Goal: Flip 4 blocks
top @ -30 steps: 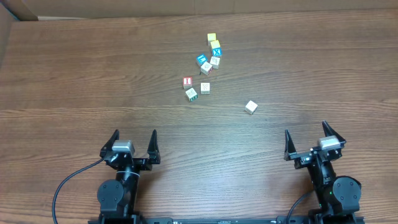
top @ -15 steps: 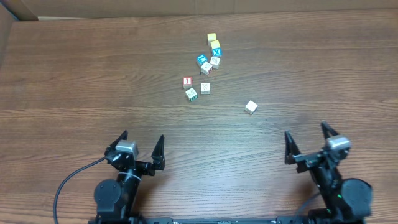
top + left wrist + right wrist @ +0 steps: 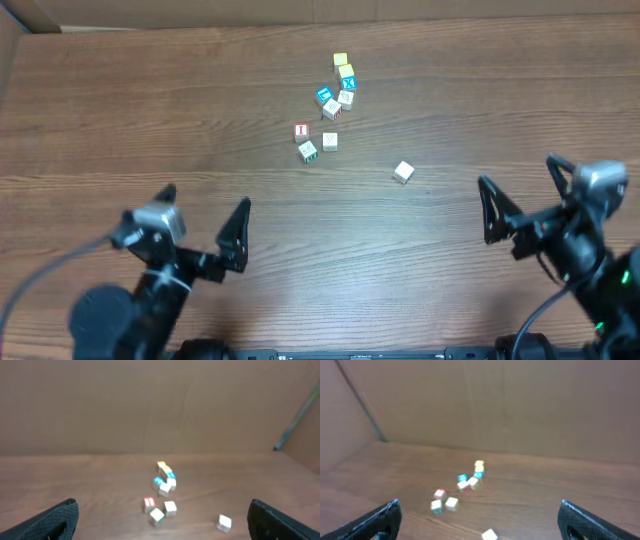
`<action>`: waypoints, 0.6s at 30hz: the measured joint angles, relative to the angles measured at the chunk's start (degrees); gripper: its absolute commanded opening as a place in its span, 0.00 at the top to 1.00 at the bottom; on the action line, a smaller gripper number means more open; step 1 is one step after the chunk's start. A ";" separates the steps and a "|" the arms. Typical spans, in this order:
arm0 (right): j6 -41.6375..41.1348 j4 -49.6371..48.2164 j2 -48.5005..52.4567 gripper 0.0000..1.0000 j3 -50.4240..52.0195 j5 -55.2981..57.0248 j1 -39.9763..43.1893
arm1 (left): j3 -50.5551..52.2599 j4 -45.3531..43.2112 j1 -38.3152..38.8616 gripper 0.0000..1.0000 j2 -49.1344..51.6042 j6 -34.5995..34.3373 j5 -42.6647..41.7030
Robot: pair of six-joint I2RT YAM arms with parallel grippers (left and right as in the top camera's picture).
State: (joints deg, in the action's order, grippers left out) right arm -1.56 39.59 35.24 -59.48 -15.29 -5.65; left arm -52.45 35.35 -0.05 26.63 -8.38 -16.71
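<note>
Cardboard walls (image 3: 150, 405), plain brown and matte, close off the far edge of the wood-grain table (image 3: 150, 110). Nothing lies between the arms and the cubes. The left gripper (image 3: 204, 198) and right gripper (image 3: 521, 173) hover over the near edge, their black pointed fingers spread wide and holding nothing.

Mid-table sits the red-and-white block (image 3: 301, 131). The green-marked block (image 3: 307, 151) is just on its near side, with a pale cream block (image 3: 330, 141) close beside them. A lone cream block (image 3: 403, 172) lies apart, toward the right arm. Beyond these, a loose string of yellow-faced cubes (image 3: 340, 61) and blue-faced cubes (image 3: 324, 96) runs toward the wall. All are small, square-edged wood. The prints on their faces are too small to read.
</note>
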 measured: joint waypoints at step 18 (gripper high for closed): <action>0.00 21.18 46.99 0.00 -27.10 -25.62 0.00 | -34.71 34.45 0.00 0.01 48.65 5.57 -8.55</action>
State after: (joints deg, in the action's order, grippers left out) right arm -1.56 60.77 82.24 -86.59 -40.91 -5.65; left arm -87.15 69.80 -0.05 75.29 -2.81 -25.26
